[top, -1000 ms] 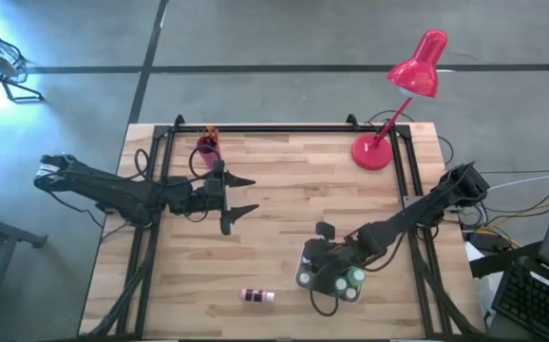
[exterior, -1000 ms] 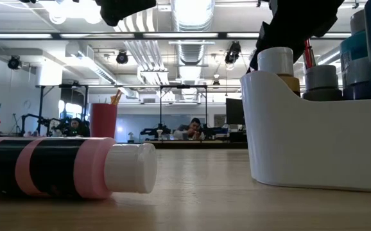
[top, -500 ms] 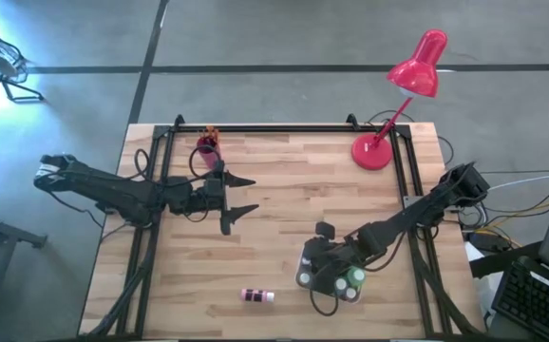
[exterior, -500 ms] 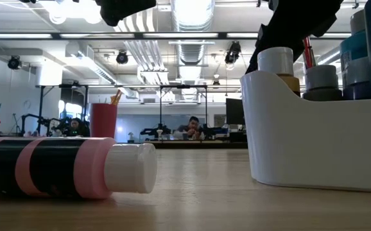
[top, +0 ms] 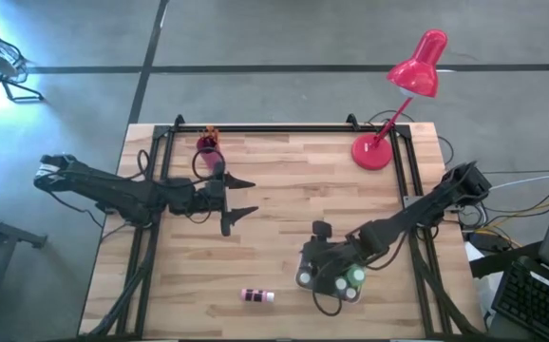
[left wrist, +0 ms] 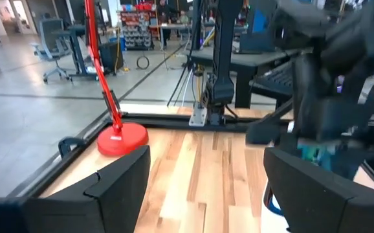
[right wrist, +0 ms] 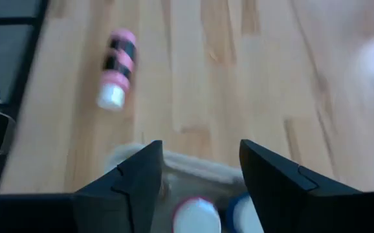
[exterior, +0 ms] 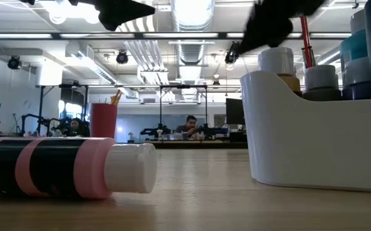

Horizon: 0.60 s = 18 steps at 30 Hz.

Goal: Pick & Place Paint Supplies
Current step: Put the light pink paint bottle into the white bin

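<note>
Paint bottle [top: 257, 295], pink with black bands and a white cap, is lying on its side near the front edge of the wooden table [top: 284, 199], long axis running left-right, cap pointing right. Going left to right: the left gripper [top: 239, 198] hangs mid-table beside the small red cup [top: 206, 146] with brushes, fingers spread, holding nothing. The right gripper [top: 327, 269] sits over the white plastic caddy [exterior: 314, 138], which is packed with white-capped bottles; its jaws are apart with nothing between them. The bottle lies just left of the caddy, so I'd say the right arm is nearer. Smooth round plastic, could roll if nudged. Glossy red desk lamp [top: 403, 95] stands in the far right corner.
</note>
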Motion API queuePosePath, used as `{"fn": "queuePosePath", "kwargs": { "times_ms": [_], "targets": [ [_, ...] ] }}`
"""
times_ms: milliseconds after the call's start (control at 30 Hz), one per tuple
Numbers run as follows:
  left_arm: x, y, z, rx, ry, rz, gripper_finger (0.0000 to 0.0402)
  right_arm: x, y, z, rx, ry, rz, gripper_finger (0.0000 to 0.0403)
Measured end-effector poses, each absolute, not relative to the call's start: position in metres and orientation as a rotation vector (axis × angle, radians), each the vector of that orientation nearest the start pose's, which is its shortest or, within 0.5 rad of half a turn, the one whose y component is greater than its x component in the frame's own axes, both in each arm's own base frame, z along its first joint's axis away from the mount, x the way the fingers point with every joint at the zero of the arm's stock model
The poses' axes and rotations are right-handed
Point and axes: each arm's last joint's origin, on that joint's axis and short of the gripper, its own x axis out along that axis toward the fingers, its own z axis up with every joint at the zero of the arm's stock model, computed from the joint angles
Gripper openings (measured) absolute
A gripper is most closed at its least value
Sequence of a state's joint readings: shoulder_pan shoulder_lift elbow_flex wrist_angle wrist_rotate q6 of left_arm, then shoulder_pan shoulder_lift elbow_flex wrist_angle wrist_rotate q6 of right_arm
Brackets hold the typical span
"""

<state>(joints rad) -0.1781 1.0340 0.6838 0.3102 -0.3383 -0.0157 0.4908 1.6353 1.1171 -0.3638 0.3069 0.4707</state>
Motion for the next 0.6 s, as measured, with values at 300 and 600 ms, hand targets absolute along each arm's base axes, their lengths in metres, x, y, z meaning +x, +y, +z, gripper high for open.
{"fn": "queuePosePath", "kwargs": {
  "times_ms": [300,600],
  "targets": [
    [0.227,-0.034,0.282,-0.026,0.213,0.065,0.0306,0.305,0.152,0.29,-0.056,0.802,0.041,0.0161],
    [0.222,-0.046,0.259,-0.113,0.441,-0.111,0.0291,0.306,0.149,0.348,-0.093,0.742,0.067,0.0113]
  ]
}}
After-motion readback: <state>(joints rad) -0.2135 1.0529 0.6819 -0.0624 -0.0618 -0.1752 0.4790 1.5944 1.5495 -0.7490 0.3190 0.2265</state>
